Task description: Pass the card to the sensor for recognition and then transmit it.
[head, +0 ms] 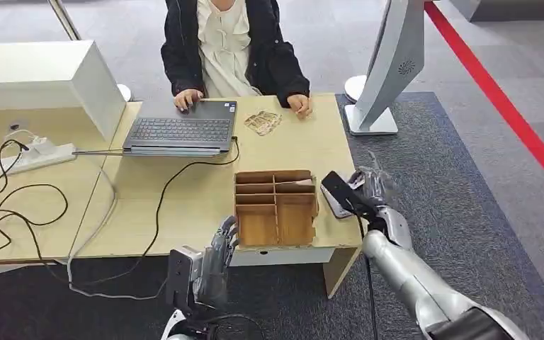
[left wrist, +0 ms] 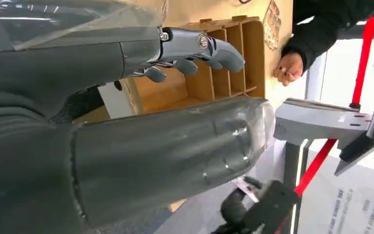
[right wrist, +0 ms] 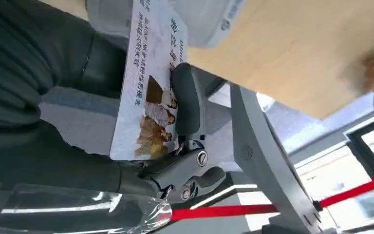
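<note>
Head view, wooden desk [head: 184, 212], grey carpet [head: 467, 212], perhaps office.

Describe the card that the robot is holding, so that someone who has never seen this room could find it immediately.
Start at the light wooden table and go to its right edge, just past the brown cardboard divider box. There the right robot hand holds a white printed plastic card. Unlike the loose pile of cards beside the dark laptop, it is held off the table and carries a picture of people.
</note>
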Robot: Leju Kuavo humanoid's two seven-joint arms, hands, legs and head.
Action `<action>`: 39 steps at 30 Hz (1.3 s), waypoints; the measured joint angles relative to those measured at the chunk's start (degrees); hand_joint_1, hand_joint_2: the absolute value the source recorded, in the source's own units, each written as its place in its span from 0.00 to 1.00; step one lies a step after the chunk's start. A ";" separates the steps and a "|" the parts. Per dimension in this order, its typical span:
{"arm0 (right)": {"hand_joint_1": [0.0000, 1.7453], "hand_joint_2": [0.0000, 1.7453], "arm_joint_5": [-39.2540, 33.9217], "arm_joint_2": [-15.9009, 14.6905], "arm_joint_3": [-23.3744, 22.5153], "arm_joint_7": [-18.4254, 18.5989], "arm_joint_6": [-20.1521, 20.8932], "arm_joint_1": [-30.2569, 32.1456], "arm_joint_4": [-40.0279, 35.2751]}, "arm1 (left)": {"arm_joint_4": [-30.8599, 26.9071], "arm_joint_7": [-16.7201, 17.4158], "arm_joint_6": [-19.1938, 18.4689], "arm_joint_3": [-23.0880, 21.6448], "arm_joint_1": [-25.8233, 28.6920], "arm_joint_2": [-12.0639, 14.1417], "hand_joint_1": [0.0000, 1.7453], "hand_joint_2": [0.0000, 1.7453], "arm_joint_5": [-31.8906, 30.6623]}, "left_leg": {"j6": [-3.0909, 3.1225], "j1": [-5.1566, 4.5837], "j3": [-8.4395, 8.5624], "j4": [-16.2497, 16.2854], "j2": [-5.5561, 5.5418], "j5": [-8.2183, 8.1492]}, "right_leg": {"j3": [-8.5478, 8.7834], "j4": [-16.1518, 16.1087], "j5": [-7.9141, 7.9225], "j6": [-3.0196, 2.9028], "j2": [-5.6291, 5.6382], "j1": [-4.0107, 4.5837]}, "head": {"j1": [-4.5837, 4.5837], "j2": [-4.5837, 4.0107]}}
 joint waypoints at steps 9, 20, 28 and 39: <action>1.00 1.00 -1.53 -2.62 -0.24 2.62 1.49 2.14 -23.78 | 0.35 -0.59 0.52 -0.04 -0.03 0.00 0.00 0.00 0.94 | 0.00 0.02 -0.01 0.00 0.00 0.00 | -0.04 0.00 0.00 0.00 0.01 0.01 | 0.02 0.00; 1.00 1.00 -6.47 -1.90 0.44 0.67 5.38 6.60 -33.56 | 0.39 -0.33 0.33 -0.13 -0.06 0.00 0.00 0.00 0.76 | 0.00 0.01 -0.07 0.00 0.00 0.00 | -0.05 0.01 0.00 0.00 -0.03 0.01 | 0.02 0.00; 1.00 1.00 -4.39 -2.18 1.05 3.45 6.54 6.42 -34.68 | 0.44 0.68 -4.86 -0.92 -0.50 0.00 0.00 0.00 -0.37 | 0.00 0.01 -0.07 0.00 0.00 0.00 | -0.06 0.00 0.00 0.00 -0.01 0.01 | 0.00 0.00; 1.00 1.00 -2.41 -2.93 1.68 4.45 8.87 0.78 -30.94 | 1.01 1.14 -9.77 -1.44 -1.10 -0.20 0.00 0.00 -1.01 | 0.00 0.01 -0.08 0.00 -0.01 0.00 | -0.07 0.01 0.00 0.00 -0.01 0.01 | 0.02 0.00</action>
